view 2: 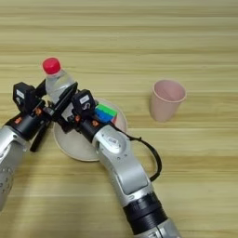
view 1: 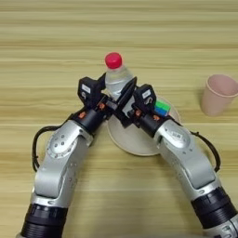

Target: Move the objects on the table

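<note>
The clear bottle (view 1: 117,78) with a red cap leans slightly left over the far-left rim of a beige plate (view 1: 139,139) on the wooden table (view 1: 56,37). My right gripper (view 1: 124,103) is shut on the bottle's lower half, with one black finger (view 2: 66,100) lying across its front. My left gripper (view 2: 39,111) sits close on the bottle's left side, only about half open. The bottle's base is hidden behind the fingers. The pale pink cup (view 2: 166,100) stands upright to the right, away from both grippers.
A multicoloured cube (view 2: 106,113) lies on the plate behind my right wrist. Both forearms slant in from the near edge and meet at the plate.
</note>
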`<state>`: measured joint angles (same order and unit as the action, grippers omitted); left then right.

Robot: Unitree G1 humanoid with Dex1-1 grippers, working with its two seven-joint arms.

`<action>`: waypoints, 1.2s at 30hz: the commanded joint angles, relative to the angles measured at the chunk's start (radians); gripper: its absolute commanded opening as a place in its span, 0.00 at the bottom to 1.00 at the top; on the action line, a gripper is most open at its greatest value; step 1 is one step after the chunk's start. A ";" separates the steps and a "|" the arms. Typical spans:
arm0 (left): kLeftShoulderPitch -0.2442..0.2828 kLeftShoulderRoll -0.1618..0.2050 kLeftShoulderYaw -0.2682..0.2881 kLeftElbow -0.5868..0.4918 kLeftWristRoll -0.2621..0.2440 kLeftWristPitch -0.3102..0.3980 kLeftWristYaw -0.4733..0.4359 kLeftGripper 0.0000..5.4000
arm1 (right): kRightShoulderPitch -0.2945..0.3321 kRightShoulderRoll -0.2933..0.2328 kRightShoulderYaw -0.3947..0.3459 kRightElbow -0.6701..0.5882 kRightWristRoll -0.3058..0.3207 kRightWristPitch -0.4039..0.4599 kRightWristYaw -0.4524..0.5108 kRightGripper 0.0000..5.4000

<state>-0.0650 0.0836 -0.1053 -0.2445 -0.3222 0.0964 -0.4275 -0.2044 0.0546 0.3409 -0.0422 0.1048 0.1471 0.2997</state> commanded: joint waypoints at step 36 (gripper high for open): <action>0.024 0.056 0.024 -0.057 -0.022 -0.004 -0.028 1.00 | -0.021 0.006 -0.121 -0.046 0.004 -0.025 -0.078 0.59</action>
<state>-0.0497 0.1331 -0.0961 -0.2782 -0.3244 0.0932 -0.4537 -0.2045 0.0564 0.2503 -0.0583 0.1061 0.1449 0.2400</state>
